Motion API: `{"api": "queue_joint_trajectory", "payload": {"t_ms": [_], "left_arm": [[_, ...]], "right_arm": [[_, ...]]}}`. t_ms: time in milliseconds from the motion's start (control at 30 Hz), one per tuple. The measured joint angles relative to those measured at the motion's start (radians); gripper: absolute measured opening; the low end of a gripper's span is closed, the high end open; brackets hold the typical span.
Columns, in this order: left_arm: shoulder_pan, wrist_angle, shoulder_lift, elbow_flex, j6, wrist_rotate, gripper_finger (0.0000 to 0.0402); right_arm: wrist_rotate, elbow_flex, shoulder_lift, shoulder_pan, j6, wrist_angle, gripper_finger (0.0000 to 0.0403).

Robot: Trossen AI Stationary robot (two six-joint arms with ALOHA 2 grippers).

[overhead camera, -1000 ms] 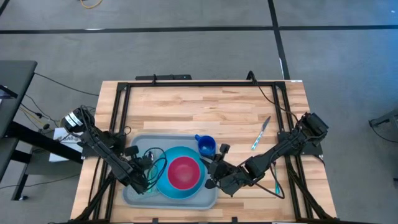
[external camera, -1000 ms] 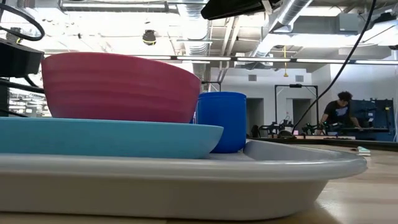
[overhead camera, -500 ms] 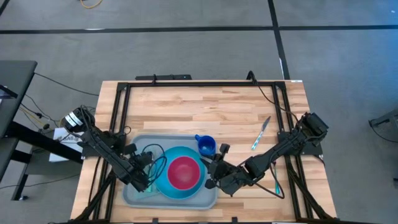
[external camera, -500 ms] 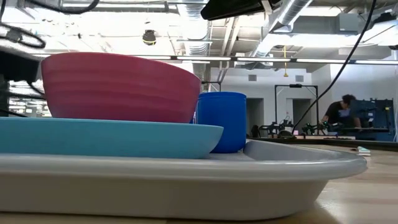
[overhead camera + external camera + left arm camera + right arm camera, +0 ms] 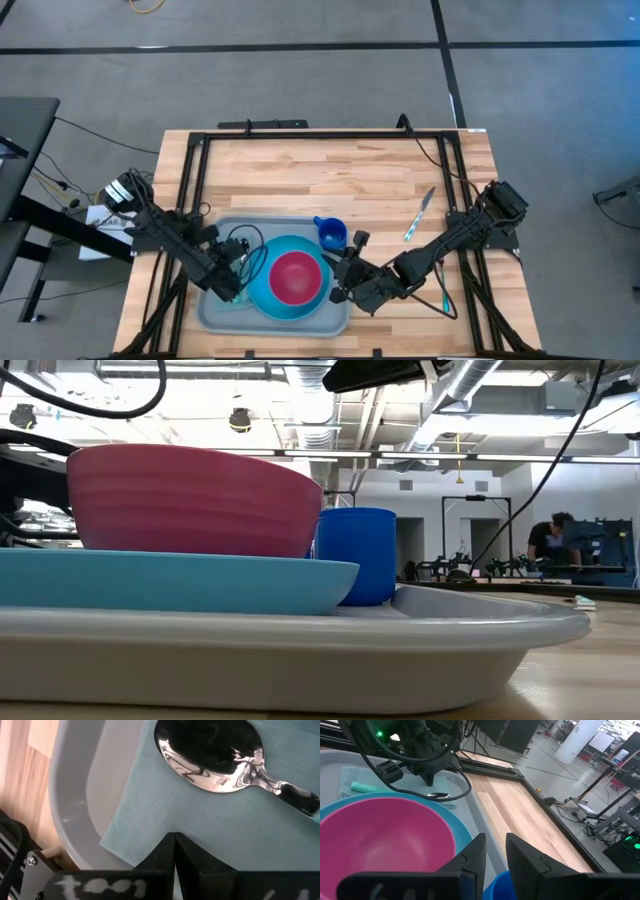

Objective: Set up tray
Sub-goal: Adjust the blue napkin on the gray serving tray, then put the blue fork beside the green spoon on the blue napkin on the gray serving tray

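The light grey-blue tray [image 5: 280,226] lies at the table's near side. On it sit a round blue plate [image 5: 262,290] carrying a pink bowl [image 5: 296,277], and a blue cup [image 5: 332,236] at its far right corner. A teal napkin [image 5: 200,815] lies flat in the tray's left part with a metal spoon [image 5: 210,750] on it. My left gripper [image 5: 236,283] is shut and empty just over the napkin's edge, and also shows in the right wrist view [image 5: 430,781]. My right gripper [image 5: 343,280] is slightly open and empty beside the plate's right side, near the cup.
A knife [image 5: 420,213] lies on the bare wood to the right of the tray. Black frame rails run along the table's left, right and far edges. The far half of the table is open wood. A person stands far off in the room [image 5: 548,540].
My left gripper has drawn back a little from the napkin toward the table's far left, still shut. The spoon, napkin, plate and bowl have stayed in place.
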Motion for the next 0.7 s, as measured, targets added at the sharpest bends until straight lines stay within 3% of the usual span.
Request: {"api": "queue_joint_trajectory", "payload": {"t_ms": [200,433,600,700], "left_arm": [[0.003,-0.011,0.001,0.011,0.013,0.007,0.0000],[-0.024,-0.146,-0.024,0.131,0.006,0.006,0.0000],[-0.052,-0.303,-0.046,0.266,-0.064,-0.029,0.0000],[-0.083,-0.347,-0.046,0.360,-0.134,-0.152,0.0000]], "right_arm": [[0.001,0.000,0.000,0.008,-0.005,-0.019,0.0068],[-0.004,0.000,-0.089,0.073,-0.029,-0.143,0.0068],[-0.124,0.002,-0.227,0.153,0.201,-0.364,0.0068],[-0.194,0.002,-0.286,0.199,0.468,-0.591,0.0068]]}}
